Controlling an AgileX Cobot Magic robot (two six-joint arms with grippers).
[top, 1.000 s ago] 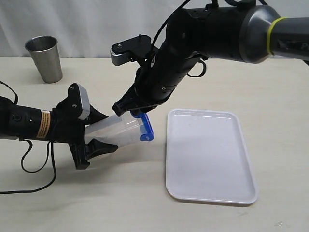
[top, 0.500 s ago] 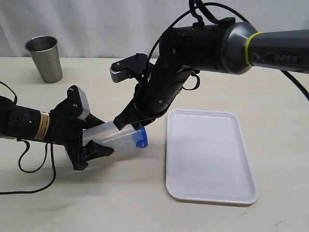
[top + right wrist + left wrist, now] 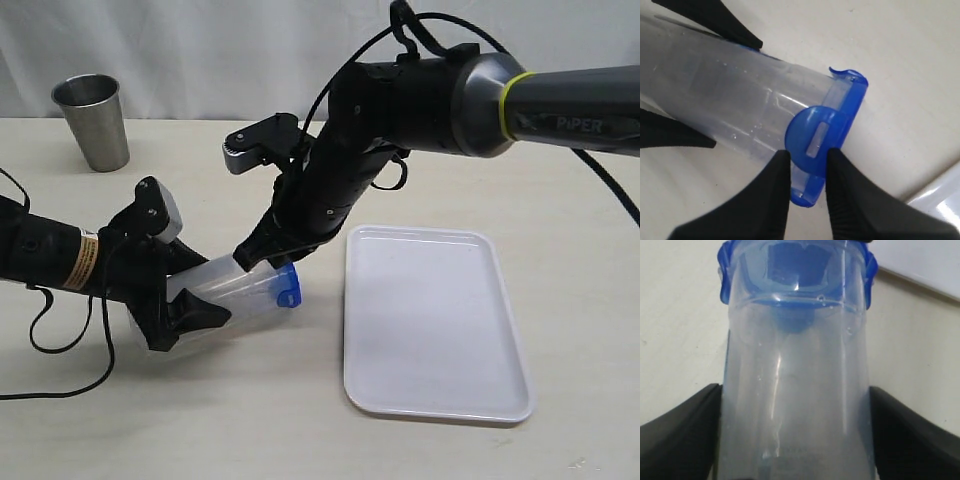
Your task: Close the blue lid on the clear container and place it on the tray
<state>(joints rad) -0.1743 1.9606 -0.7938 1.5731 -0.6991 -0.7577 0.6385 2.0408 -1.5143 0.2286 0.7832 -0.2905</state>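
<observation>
Jaws [image 3: 262,258] on lid tab [image 3: 812,137], tabletop [image 3: 200,420]

The clear container [image 3: 740,115] lies tilted on its side with the blue lid [image 3: 832,130] seated on its mouth, 1 round snap tab folded down its wall, and the right gripper [image 3: 807,167] presses its 2 nearly closed fingertips [image 3: 777,165] against that tab.

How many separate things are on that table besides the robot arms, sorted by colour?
Blue: 1, the small blue plastic lid on the tumbler's mouth
Clear: 1, the tall clear plastic tumbler, held tilted
White: 1, the flat white rectangular plastic tray
Silver: 1, the short steel cup
Total: 4
</observation>
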